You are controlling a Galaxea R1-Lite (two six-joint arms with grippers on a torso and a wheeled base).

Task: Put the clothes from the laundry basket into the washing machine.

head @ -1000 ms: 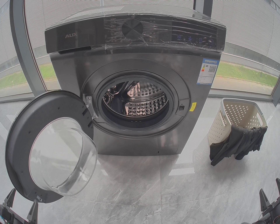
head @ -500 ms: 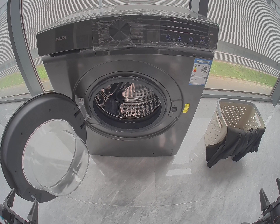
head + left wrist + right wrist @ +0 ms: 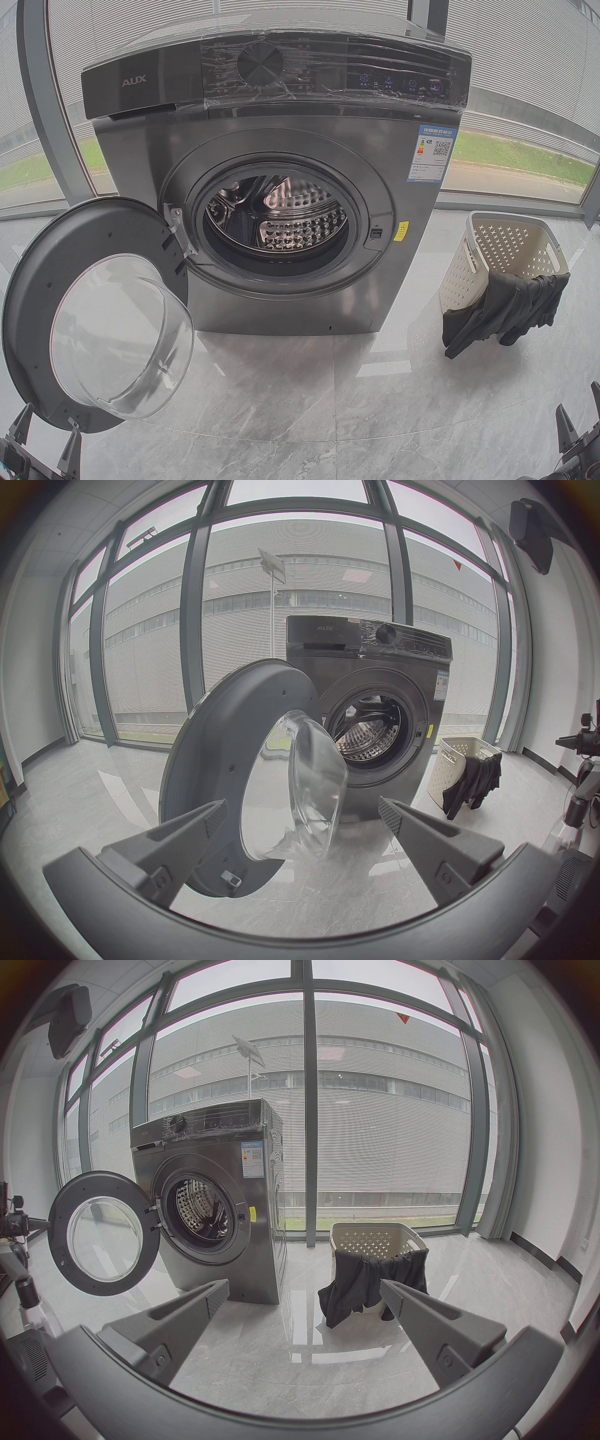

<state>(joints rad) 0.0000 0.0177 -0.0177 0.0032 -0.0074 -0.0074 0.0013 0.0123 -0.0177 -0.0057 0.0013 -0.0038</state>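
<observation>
Grey metal washer [image 3: 275, 125] stands at 12 o'clock in the head view, on a pale marbled floor [image 3: 350, 400] before tall windows [image 3: 531, 75]. Its round door [image 3: 37, 300] is swung fully open toward 8 o'clock, hinged at the opening's 9 o'clock, with the clear bowl facing outward. The perforated steel wall of the drum [image 3: 294, 231] shows through the opening. A cream basket [image 3: 481, 250] sits on the floor at 3 o'clock, near the washer but not touching it. Dark clothes [image 3: 500, 306] are draped over the basket's near rim and hang down its outer wall toward the floor. Left gripper [image 3: 50, 420] is at 7 o'clock, just below the door's lower edge, fingers spread and holding nothing. Right gripper [image 3: 578, 400] is at 5 o'clock, well apart from the basket, fingers likewise spread and empty.
</observation>
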